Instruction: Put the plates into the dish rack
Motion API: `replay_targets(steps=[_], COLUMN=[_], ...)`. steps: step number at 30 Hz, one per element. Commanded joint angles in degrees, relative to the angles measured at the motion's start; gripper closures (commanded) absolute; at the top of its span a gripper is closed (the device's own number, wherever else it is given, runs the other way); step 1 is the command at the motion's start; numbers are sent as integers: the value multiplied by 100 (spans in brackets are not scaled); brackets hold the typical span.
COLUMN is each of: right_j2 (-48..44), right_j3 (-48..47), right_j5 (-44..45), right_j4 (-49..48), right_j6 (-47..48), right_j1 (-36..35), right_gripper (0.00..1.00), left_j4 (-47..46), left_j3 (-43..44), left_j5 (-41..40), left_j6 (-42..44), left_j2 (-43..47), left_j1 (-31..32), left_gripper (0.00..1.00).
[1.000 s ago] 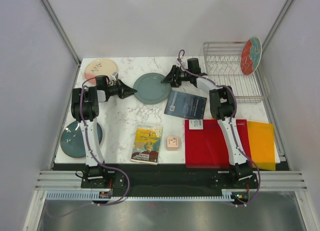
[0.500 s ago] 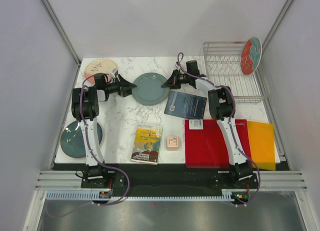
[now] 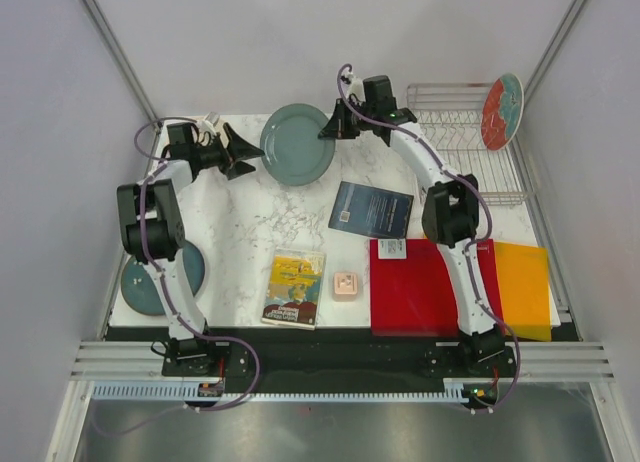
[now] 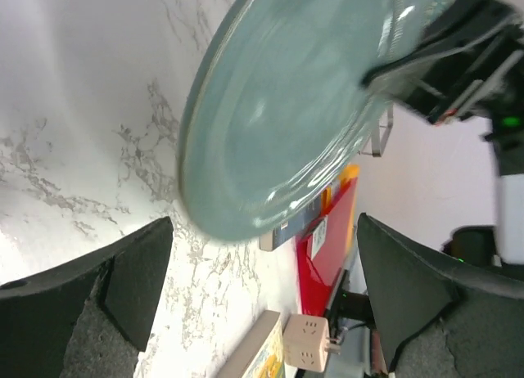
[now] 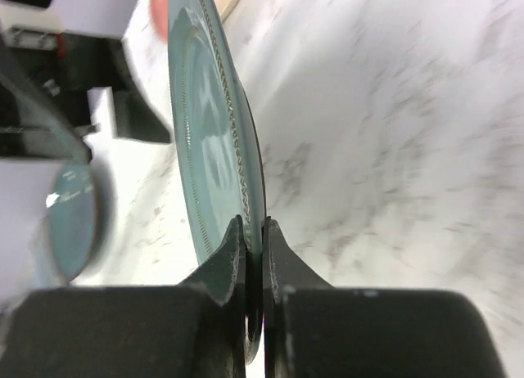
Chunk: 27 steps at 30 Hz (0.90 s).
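Far edge, middle: right gripper (image 5: 254, 231) pinches the rim of the grey-green plate (image 3: 297, 157), fingers pressed on it, plate tilted and off the surface.
Marble table (image 3: 250, 222). Dish rack (image 3: 455, 142) in far right corner, with the red floral plate (image 3: 501, 112) standing upright at its right end. Red mat (image 3: 430, 292) at near edge, right side. Held plate sits left of the rack, apart from it. Dark teal plate (image 3: 150, 282) lies flat at left edge toward near corner, partly under the left arm (image 3: 150, 222). Blue book (image 3: 371, 209) mid-table; yellow book (image 3: 296, 287) by near edge. Left gripper (image 3: 240, 152) is just beside the held plate's left rim, fingers spread wide.
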<state>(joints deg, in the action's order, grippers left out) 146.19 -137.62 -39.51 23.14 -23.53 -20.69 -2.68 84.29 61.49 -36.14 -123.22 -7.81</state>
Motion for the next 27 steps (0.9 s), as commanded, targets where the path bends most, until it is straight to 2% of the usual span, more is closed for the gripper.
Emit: replay_targets(steps=[1, 5, 9, 12, 13, 15, 17, 20, 27], right_j2=[-1662, -2366, -2998, -3201, -3272, -3473, -3492, -3378, -3088], right_j3=[-538, -292, -46, -46, 7, 357, 438, 403, 333], right_j5=[1384, 1498, 2007, 2893, 3453, 3738, 4290, 4888, 5445], right_j4=[375, 630, 876, 938, 912, 580, 482, 481, 350], right_j6=[1235, 1508, 1764, 2044, 2158, 2491, 2782, 3012, 3249], right_j1=[608, 1057, 1532, 1857, 1954, 2051, 2042, 2208, 2586], right_gripper=[100, 100, 100, 100, 100, 100, 100, 100, 100], left_j4=[1058, 1076, 1120, 1585, 1630, 1770, 1771, 1771, 1744], left_j3=[175, 132, 105, 184, 175, 97, -35, -175, -563], left_j5=[-506, -595, -866, -1926, -2166, -2928, -3248, -3223, -3161], left_j6=[1152, 1232, 1591, 2259, 2374, 2620, 2709, 2516, 2454], left_j2=[720, 782, 939, 1176, 1238, 1448, 1581, 1748, 2144], left_j1=[-36, -36, 60, 297, 455, 605, 711, 940, 1019], left_gripper=[0, 0, 0, 0, 0, 0, 0, 0, 0])
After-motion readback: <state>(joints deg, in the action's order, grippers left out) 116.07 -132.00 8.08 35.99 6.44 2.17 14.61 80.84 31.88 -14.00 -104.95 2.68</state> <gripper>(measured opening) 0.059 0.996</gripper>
